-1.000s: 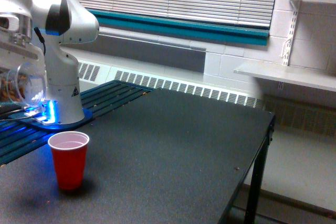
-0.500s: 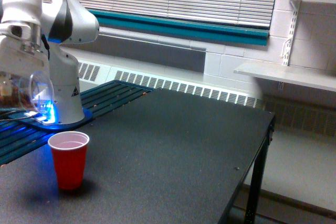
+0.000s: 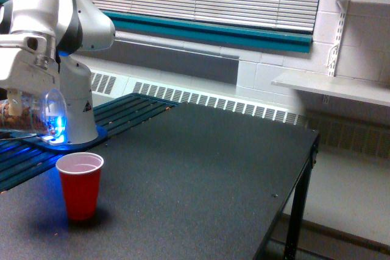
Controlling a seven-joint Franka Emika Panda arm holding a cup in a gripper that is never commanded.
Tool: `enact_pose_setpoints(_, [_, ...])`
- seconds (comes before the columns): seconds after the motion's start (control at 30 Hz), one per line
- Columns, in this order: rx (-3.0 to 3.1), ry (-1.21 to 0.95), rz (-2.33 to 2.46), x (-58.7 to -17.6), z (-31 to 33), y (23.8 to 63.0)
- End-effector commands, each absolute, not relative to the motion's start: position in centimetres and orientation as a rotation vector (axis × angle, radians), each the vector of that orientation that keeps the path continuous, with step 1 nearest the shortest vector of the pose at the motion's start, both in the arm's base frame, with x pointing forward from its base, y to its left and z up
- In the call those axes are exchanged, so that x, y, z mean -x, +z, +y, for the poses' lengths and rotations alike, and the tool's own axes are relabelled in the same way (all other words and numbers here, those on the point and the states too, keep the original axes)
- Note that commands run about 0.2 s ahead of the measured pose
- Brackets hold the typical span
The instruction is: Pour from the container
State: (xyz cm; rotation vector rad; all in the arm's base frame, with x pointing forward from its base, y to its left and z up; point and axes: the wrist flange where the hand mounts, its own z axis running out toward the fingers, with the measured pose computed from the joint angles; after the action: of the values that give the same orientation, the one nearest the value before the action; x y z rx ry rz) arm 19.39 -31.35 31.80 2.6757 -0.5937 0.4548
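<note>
Container now tipped sideways, rightward shifted.

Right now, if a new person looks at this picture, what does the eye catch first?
Probably the red cup, standing upright on the dark table near the exterior view's left. Above it, further to that left, the white arm holds a clear container tipped on its side, brown bits inside. A blue light glows at the arm's base.

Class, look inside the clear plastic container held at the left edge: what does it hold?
Brown granular bits show through the clear plastic container, gathered toward the exterior view's left. The frame edge cuts off the rest, and the claw gripping it is partly hidden.
</note>
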Motion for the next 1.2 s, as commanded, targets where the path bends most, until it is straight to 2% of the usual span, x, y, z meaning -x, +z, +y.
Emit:
enact_pose_setpoints(0.03, [-2.643,0.475,-0.667,-19.7,-31.5,31.8])
enact_pose_setpoints(0.67, [-2.616,0.456,-0.593,-21.5,-31.0,31.0])
enact_pose_setpoints(1.2, [-2.585,0.41,-0.526,-21.0,-31.1,30.7])
